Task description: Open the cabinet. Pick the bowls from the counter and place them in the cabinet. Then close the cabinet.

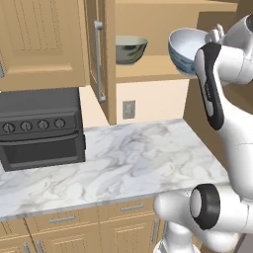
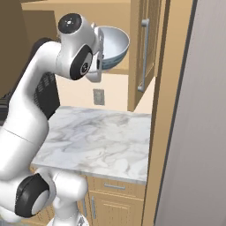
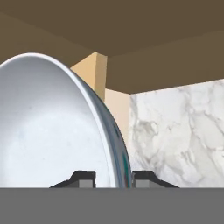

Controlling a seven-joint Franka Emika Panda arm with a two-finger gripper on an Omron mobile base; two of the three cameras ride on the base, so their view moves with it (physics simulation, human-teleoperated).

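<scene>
The cabinet (image 1: 148, 71) stands open, its left door (image 1: 94, 54) swung out toward me and its right door (image 2: 149, 48) swung out too. The olive-grey bowl (image 1: 131, 49) sits upright on the cabinet's bottom board at the left. My gripper (image 3: 113, 178) is shut on the rim of the white bowl (image 1: 184, 49), one finger inside and one outside. The white bowl (image 2: 112, 44) hangs tilted at the cabinet opening, just above the board, to the right of the olive-grey one. The marble counter (image 1: 123, 158) below is bare.
A black oven (image 1: 42, 128) with knobs stands left of the counter. A wall outlet (image 1: 129, 109) sits under the cabinet. Low drawers (image 1: 64, 218) run along the counter front. A tall pale panel (image 2: 198, 132) rises on the right.
</scene>
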